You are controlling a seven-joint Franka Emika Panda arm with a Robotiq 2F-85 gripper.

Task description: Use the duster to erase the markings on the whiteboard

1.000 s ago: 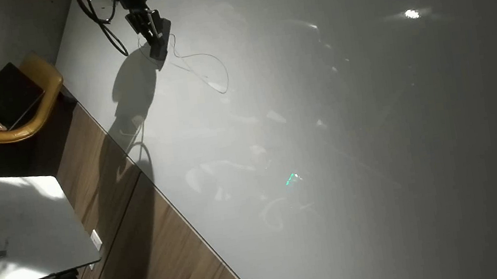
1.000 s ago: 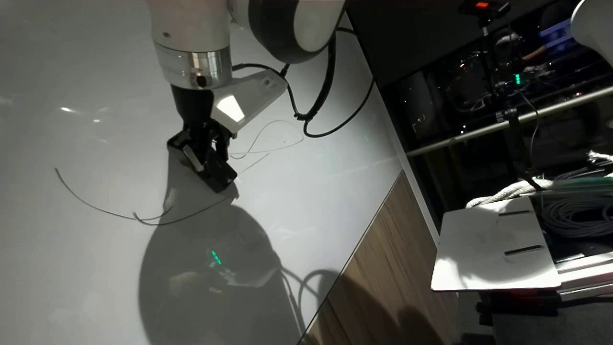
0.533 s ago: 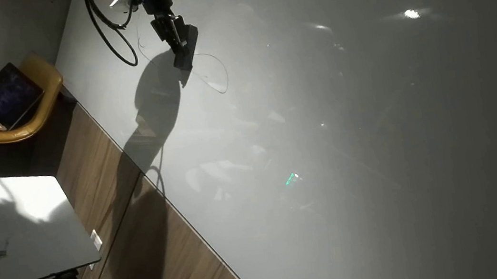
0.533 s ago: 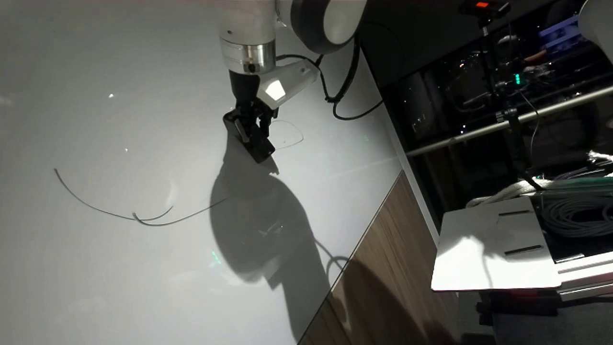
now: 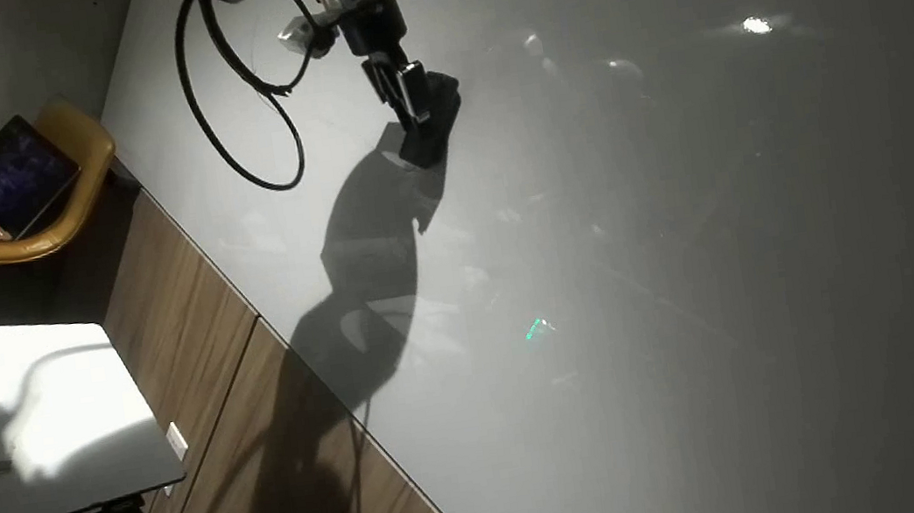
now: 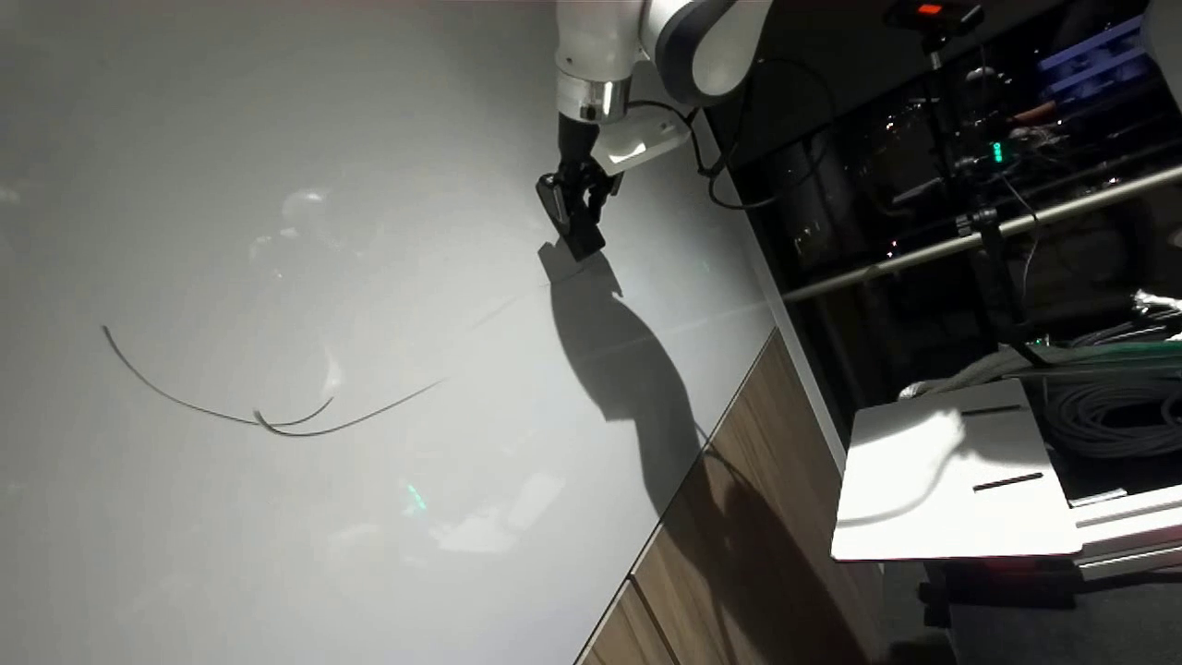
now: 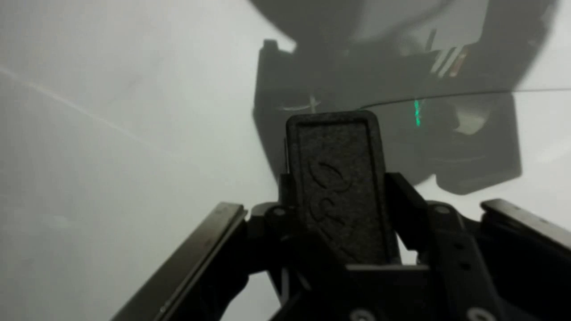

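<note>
The duster (image 7: 334, 147) is out in front of me, at the whiteboard (image 6: 185, 554). In an exterior view lit board shows between one end of it and its shadow (image 6: 619, 342), so I judge that end to stand off the surface; whether the other end touches I cannot tell. That slant is my chief worry: if I sweep like this, only an edge would rub, and ink would be smeared or missed in streaks. If I pressed harder to make up for it, the block could twist or slide in my hold.

My pincer (image 7: 341, 200) is clamped on the duster, the fingers (image 7: 403, 209) parted by just its width and set against its two long sides. I see nothing else between them.

A thin dark line (image 7: 468, 94) runs up to the duster's far end in the wrist view; if I come at it off-centre, I might wipe past it. Further out, the bolder markings (image 6: 295, 434), two curves that meet, lie well apart from the duster, so I judge much is left to erase. My own cable (image 5: 279, 90) hangs in a loop before the board, and on a long reach it could catch and jerk the wipe off its path.
</note>
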